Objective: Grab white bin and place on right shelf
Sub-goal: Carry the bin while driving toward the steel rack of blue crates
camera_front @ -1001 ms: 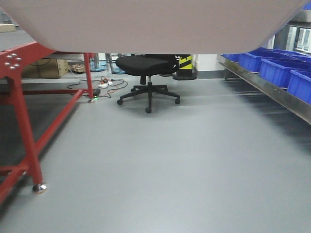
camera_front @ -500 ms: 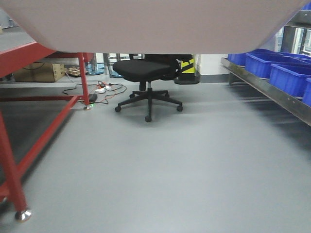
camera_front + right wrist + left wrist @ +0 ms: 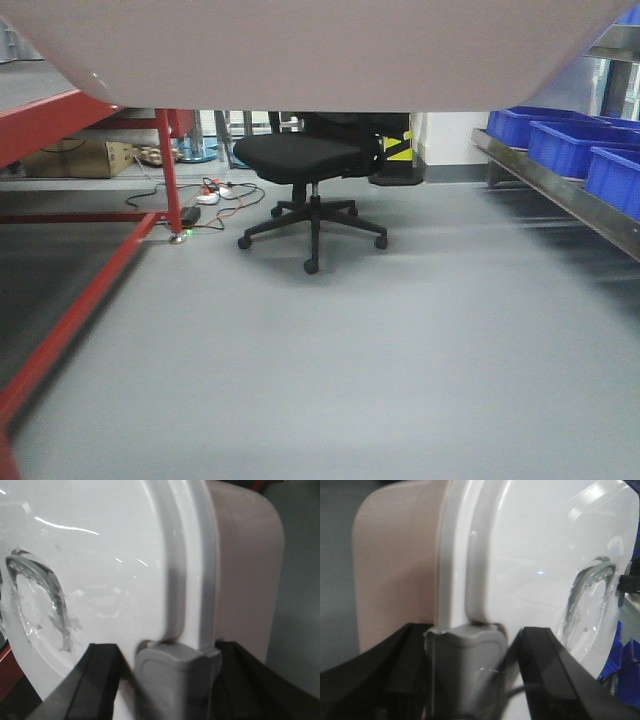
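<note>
The white bin (image 3: 320,50) is held up between both arms; its pinkish underside fills the top of the front view. In the left wrist view my left gripper (image 3: 470,642) is shut on the grey side clip (image 3: 465,670) at the lid's rim (image 3: 530,555). In the right wrist view my right gripper (image 3: 167,665) is shut on the opposite grey clip (image 3: 175,680), with the glossy lid and its clear handle (image 3: 40,595) to the left. The right shelf (image 3: 560,192) shows as a steel rail along the right edge of the front view.
Blue bins (image 3: 565,140) sit on the shelf. A black office chair (image 3: 310,160) stands ahead in mid-floor. The red-framed table (image 3: 80,290) runs along the left. Cables (image 3: 215,190), a cardboard box (image 3: 75,158) and a yellow-black striped base (image 3: 400,150) lie behind.
The view has advanced: the chair is larger and nearer, the red table's near leg has slid out at the left, and the shelf with blue bins has shifted right. Both grips are unchanged.
</note>
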Robot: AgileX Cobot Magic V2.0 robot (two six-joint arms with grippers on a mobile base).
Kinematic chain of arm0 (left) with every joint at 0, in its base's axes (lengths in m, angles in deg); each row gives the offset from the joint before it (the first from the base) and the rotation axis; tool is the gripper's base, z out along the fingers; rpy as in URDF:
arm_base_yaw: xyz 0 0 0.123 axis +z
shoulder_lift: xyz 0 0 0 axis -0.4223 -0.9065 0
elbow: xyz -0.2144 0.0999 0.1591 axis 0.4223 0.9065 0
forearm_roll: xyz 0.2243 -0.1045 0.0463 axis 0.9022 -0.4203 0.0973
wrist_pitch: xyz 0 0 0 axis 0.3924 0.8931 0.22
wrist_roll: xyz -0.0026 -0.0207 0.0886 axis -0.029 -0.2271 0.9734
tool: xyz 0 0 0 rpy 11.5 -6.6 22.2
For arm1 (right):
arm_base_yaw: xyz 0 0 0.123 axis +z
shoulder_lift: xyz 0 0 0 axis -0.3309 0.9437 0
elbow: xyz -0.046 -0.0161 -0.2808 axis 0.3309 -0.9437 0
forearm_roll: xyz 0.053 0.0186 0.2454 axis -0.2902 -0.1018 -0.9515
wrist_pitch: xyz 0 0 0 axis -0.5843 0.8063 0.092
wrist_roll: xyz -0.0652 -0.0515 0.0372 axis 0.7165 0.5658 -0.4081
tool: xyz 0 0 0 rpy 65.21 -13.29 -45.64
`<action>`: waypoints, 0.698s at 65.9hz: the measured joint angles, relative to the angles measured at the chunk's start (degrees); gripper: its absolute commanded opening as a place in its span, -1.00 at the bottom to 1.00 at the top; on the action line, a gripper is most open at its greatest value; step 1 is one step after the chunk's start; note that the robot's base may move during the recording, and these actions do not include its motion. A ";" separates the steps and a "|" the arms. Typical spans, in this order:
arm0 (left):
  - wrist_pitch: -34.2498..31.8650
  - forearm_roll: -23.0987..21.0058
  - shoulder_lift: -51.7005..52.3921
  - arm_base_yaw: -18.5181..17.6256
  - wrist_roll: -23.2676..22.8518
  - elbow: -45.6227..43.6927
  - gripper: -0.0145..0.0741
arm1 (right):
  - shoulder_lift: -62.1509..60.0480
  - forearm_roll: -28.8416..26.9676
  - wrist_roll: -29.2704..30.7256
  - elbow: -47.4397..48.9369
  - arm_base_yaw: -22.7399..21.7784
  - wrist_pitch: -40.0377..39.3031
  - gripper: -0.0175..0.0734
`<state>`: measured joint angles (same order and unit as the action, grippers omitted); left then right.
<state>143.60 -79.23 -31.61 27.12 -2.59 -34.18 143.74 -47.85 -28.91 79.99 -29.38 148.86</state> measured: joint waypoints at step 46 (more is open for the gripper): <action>-0.10 -0.11 0.00 0.00 0.00 0.00 -0.13 | 0.00 0.00 0.00 0.00 0.00 0.00 0.32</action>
<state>143.50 -79.33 -31.61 27.12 -2.59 -34.18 143.74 -47.85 -28.91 79.99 -29.38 148.86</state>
